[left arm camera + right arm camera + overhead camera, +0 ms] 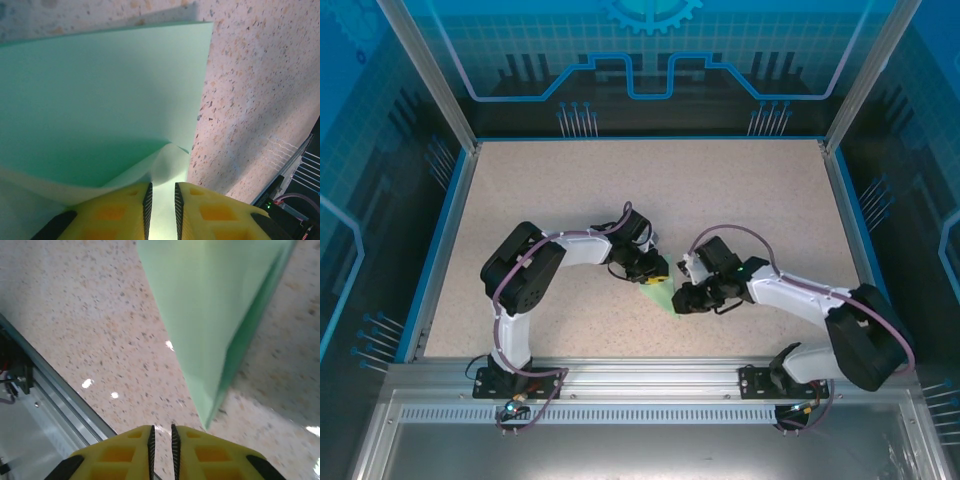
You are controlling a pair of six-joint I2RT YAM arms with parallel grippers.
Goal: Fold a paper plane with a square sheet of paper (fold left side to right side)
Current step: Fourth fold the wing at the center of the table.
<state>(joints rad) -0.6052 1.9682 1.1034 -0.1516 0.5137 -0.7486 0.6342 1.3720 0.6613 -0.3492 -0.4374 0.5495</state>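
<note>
Thin pale mint-green paper sheet (100, 100), curled edge under narrow-set jaws of left gripper (162, 212); right gripper (161, 442) nearly closed, empty; risk: a pull may skew the crease

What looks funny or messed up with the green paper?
One edge of the green paper isn't lying flat. In the left wrist view it curls up into a hump right by the left gripper's fingertips. The rest looks smooth, with no tears that I can see.
</note>
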